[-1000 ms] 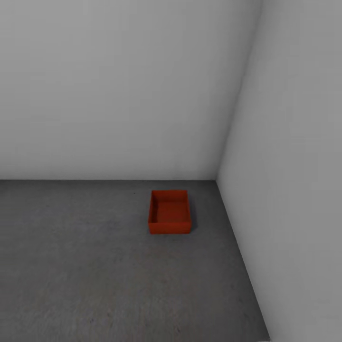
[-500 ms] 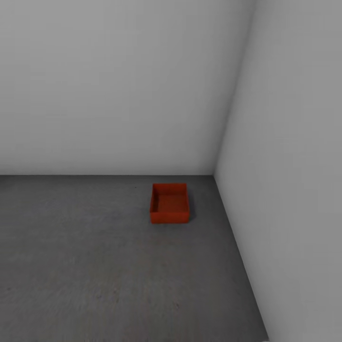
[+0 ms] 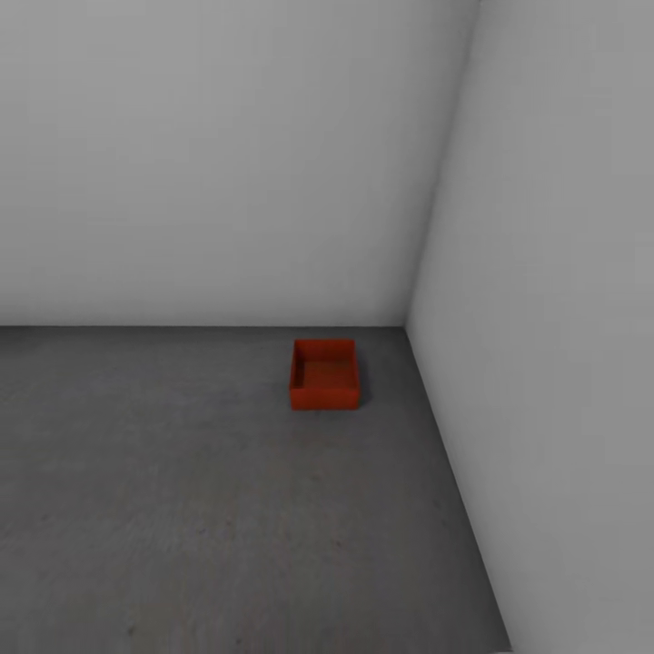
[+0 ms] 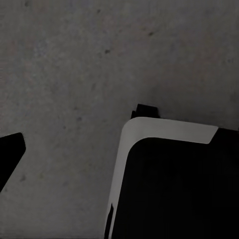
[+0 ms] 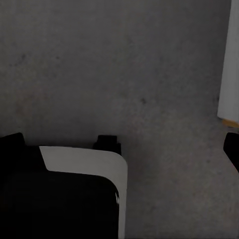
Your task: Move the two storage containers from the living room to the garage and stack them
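- The dark grey, mottled concrete floor [image 3: 182,509] spreads across the left of the head view, meeting a plain white-grey back wall [image 3: 209,163]; by these the room looks to be the garage.
- Just below centre, one rust-red, open-top rectangular storage container [image 3: 324,374] sits upright on that floor, near the corner and apart from both walls. It looks empty, with nothing stacked on it.
- Farther right, a second white-grey side wall [image 3: 554,363] closes the corner.
- Judged from this, one container is placed in the garage; the other is yet to be brought from the living room and set on top of it, so roughly half the task is left.
- The stretch of floor before the container shows no obstacle; the nearness of the corner may limit approach from the right.
- The left wrist view looks down on concrete and a black-and-white part of the robot's body [image 4: 174,179]; whether the left hand is open or closed I cannot tell.
- The right wrist view shows much the same, and the right hand's state I cannot tell either.
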Motion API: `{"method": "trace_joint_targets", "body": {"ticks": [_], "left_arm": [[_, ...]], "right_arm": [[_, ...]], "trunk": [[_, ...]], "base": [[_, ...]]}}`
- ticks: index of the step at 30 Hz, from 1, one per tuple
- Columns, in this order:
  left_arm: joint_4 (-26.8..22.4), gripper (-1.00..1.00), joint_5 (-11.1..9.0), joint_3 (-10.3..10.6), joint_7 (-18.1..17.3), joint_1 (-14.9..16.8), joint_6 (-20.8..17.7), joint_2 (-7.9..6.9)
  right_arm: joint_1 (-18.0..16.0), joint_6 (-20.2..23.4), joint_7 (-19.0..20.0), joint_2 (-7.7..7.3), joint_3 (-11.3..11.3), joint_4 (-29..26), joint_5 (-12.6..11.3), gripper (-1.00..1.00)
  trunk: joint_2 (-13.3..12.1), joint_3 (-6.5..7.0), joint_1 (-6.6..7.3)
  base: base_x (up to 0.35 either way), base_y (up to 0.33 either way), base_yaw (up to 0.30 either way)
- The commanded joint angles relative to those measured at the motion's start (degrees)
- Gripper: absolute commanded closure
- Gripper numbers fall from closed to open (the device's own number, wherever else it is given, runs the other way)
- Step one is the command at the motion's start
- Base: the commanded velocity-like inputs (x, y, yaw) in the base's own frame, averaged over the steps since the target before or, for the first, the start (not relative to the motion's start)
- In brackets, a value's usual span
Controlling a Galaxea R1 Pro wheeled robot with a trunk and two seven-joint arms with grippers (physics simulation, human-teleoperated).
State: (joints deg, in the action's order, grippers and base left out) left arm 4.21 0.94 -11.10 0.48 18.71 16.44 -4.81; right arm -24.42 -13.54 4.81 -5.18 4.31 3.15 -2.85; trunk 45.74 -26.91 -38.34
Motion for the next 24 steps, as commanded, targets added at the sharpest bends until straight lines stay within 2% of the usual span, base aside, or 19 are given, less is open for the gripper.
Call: {"method": "trace_joint_targets", "body": {"ticks": [1,24], "left_arm": [[0.27,-1.00,0.11,-0.24,0.05,0.10,0.44,-0.02],[0.27,-1.00,0.11,-0.24,0.05,0.10,0.44,-0.02]], "right_arm": [[-0.10,-0.44,0.20,-0.01,0.43,0.27,-0.31,-1.00],[-0.10,-0.44,0.60,-0.01,0.43,0.27,-0.31,-1.00]], "trunk": [[-0.36,0.13,0.25],[-9.59,4.26,5.31]], "base": [[-0.337,0.000,0.000],[-0.337,0.000,0.000]]}}
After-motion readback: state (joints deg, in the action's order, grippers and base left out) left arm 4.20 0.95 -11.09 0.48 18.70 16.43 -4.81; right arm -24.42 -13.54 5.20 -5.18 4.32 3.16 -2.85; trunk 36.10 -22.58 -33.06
